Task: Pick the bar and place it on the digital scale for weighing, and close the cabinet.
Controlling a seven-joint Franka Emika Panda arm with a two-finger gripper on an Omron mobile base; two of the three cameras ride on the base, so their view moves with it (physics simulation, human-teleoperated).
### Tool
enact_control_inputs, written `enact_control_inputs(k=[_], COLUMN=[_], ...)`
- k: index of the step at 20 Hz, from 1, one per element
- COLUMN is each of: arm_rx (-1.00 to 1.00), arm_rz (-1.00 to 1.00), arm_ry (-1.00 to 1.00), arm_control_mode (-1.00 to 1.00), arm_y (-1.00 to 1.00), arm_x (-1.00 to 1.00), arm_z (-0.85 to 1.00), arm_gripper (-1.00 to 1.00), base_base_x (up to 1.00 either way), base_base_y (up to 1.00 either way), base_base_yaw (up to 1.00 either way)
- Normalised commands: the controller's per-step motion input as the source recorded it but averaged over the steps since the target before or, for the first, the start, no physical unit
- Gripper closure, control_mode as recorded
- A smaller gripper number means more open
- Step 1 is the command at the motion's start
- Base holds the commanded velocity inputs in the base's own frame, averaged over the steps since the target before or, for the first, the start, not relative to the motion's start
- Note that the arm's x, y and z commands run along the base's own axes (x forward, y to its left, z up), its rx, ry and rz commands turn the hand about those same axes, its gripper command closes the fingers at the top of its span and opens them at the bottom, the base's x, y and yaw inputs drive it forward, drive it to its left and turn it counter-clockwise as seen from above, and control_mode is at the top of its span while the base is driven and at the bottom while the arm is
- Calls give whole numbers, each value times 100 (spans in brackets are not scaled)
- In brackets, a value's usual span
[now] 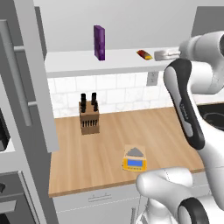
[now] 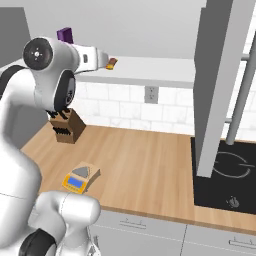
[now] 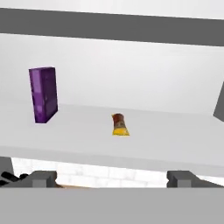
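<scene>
The bar (image 3: 119, 124) lies flat on the white inner shelf (image 3: 144, 144) of the open cabinet (image 1: 30, 78), its orange-yellow end towards me. My gripper (image 3: 111, 178) hovers level with the shelf's front edge, open, with nothing between its widely spread fingertips (image 3: 41, 178). From the base, the gripper (image 1: 159, 55) sits just right of the bar (image 1: 144, 54), a short gap apart; from the other side the gripper (image 2: 105, 60) points at the bar (image 2: 112, 63). The digital scale (image 1: 134, 158) rests on the wooden counter near its front edge, its grey plate bare, also visible as the scale (image 2: 80, 177).
A tall purple box (image 1: 99, 42) stands on the shelf left of the bar. A wooden knife block (image 1: 89, 116) sits on the counter by the tiled wall. The cabinet's other open door (image 2: 220, 85) hangs over a black cooktop (image 2: 225, 180). White drawers (image 1: 100, 199) run below the counter.
</scene>
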Motion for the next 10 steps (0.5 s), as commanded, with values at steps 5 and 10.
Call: enact_control_inputs(k=[5, 10], arm_rx=[0, 0], arm_rz=[0, 0], arm_ry=[7, 5], arm_control_mode=[-100, -100], arm_y=[-7, 0], arm_x=[42, 35], arm_z=[-8, -25], arm_gripper=[-100, -100], base_base_x=[0, 0], base_base_y=[0, 0], base_base_yaw=[0, 0])
